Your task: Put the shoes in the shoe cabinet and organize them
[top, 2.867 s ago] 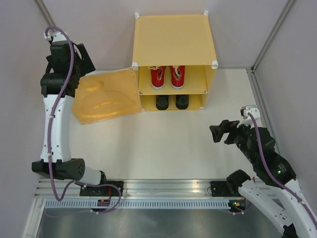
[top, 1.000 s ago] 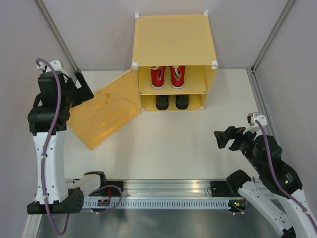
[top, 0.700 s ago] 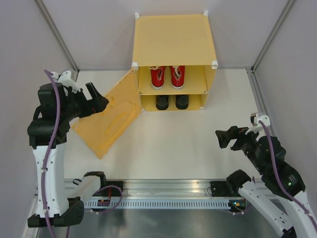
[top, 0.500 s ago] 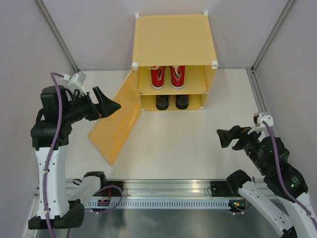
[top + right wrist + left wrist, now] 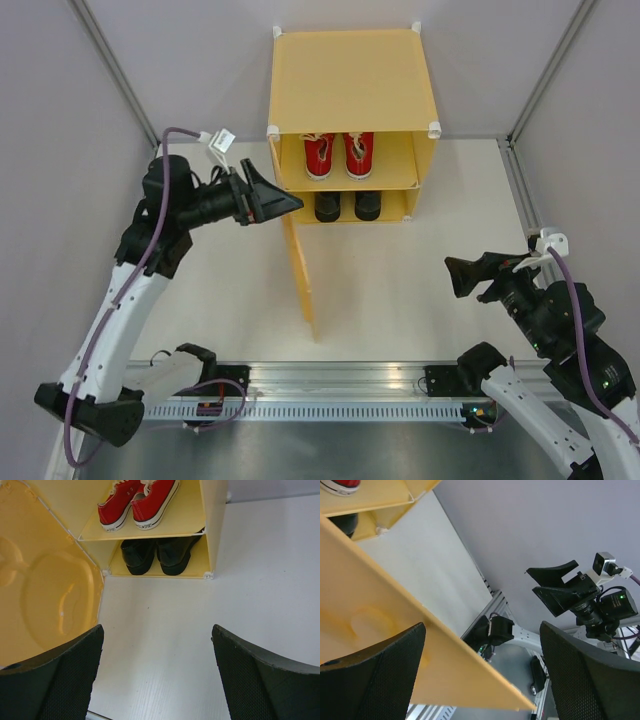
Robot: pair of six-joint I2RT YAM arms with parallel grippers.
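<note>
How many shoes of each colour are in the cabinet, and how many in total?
Red sneakers: 2
Black shoes: 2
Total: 4

A white table [image 5: 400, 300] is seen spread across the overhead view, enclosed by pale lilac-grey walls [image 5: 180, 70]. Along its near edge an aluminium rail [image 5: 340, 378] is mounted, and below it a slotted white strip [image 5: 330, 411], possibly a cable duct, is laid. Grey metal struts [image 5: 112, 60] are set at the back corners.
</note>
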